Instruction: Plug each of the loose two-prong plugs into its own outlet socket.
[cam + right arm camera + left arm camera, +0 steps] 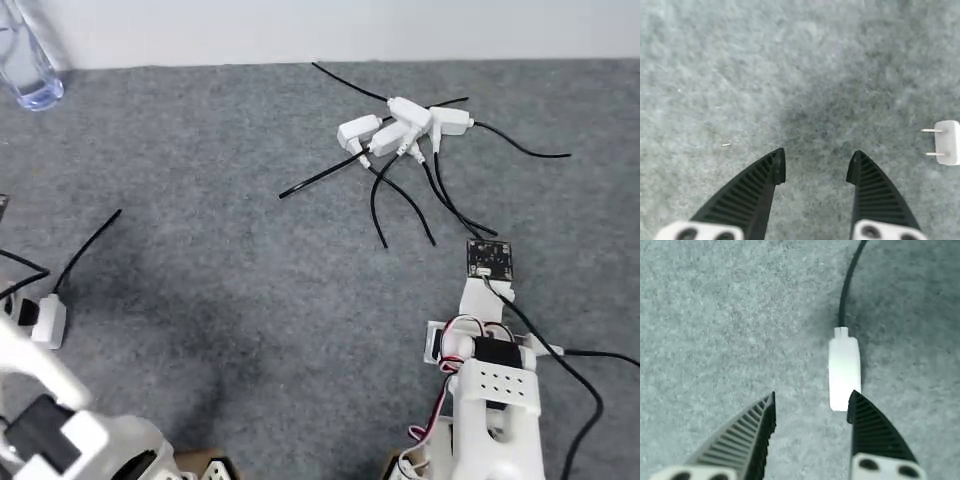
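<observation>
A white plug body [844,371] with a black cord [849,285] lies flat on the grey carpet. It sits just ahead of my open left gripper [812,401], close to one fingertip [855,402]. The high view has this plug [48,320] at the far left beside the left arm [35,375]. My right gripper [818,159] is open over bare carpet, with a white two-prong plug [946,142] off to its side, prongs pointing across the view. A cluster of white plugs and sockets [400,128] with black cords lies at the back centre-right, beyond the right arm [492,385].
A clear plastic bottle [28,70] stands at the back left corner. Black cords [440,195] trail from the cluster towards the right arm. Grey carpet [220,250] covers the table, and its middle is open floor between the arms.
</observation>
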